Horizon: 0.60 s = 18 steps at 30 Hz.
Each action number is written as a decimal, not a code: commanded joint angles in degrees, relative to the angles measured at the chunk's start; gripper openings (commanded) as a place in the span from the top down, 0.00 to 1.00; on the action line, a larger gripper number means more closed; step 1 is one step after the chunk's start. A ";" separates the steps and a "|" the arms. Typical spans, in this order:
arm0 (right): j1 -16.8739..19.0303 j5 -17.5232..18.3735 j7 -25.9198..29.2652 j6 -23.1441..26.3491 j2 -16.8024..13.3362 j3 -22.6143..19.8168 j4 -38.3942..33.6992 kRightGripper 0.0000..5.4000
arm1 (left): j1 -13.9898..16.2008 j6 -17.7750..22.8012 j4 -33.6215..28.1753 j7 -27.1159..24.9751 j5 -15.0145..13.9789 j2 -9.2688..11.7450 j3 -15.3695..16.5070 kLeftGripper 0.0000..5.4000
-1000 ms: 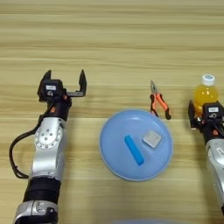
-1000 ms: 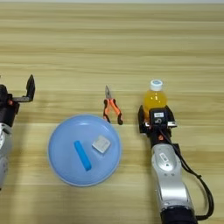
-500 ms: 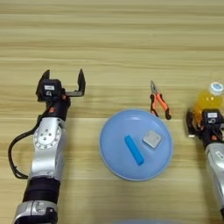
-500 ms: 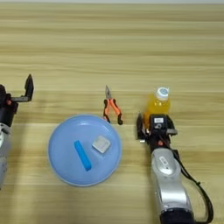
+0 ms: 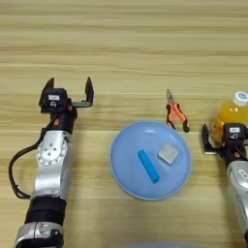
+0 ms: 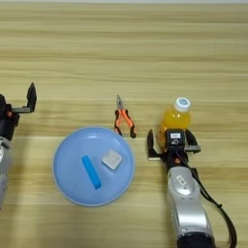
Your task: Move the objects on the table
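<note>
Standing between the right gripper (image 6: 173, 144)'s parted jaws, bottle (image 6: 175, 118), left gripper (image 5: 67, 91) open

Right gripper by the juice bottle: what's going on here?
The right gripper is open just in front of the orange-drink bottle, its fingers apart with the bottle standing between them, not gripped. The blue bar and grey block lie on the light-blue plate, with the orange-handled pliers on the table beyond it. The left gripper sits open, away from everything.
</note>
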 commanded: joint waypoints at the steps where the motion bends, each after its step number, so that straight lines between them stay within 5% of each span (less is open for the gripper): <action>1: -0.40 0.95 0.29 0.22 0.47 -0.23 -0.90 0.01 | -1.06 -0.13 0.63 -0.09 0.46 0.53 -0.10 0.00; 18: 0.33 1.71 -0.18 -5.04 0.26 -1.20 -6.74 0.01 | -1.42 -0.64 2.44 -0.37 0.67 0.75 -0.23 0.00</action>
